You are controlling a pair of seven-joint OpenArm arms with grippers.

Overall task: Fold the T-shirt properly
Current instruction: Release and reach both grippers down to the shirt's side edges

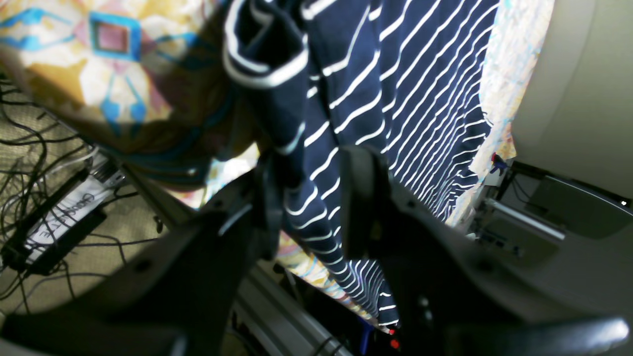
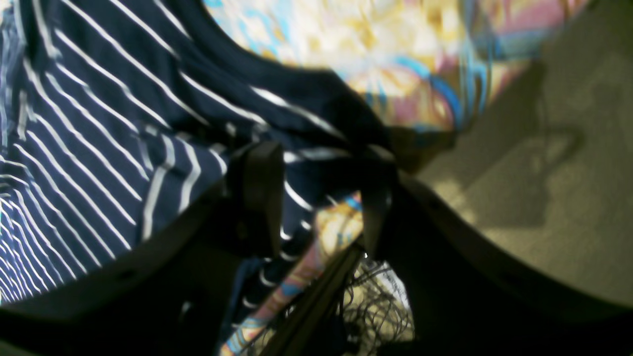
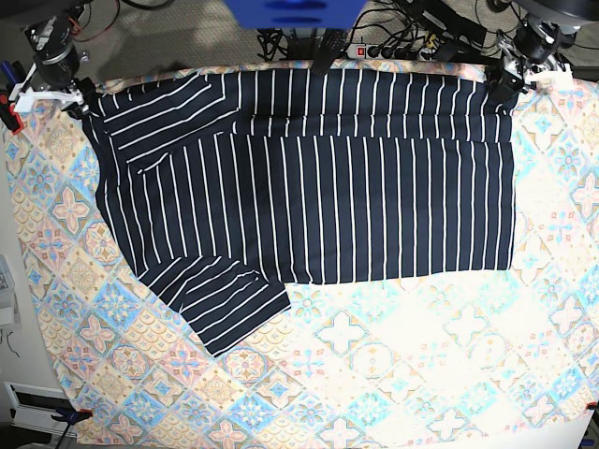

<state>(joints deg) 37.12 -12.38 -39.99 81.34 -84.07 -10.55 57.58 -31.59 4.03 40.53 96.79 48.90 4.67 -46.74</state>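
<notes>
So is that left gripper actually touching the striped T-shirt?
Touching. In the left wrist view the T-shirt hangs between the left gripper jaws, its striped cloth lying against the inner face of one finger.

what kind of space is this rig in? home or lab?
Most likely a lab or workshop bench. A patterned tablecloth covers the table under the T-shirt, a power strip sits behind it, and loose cables tangle on the floor.

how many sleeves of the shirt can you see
2. One sleeve lies flat on the tablecloth at the T-shirt's near left corner; the other is folded onto the body at the far left.
</notes>
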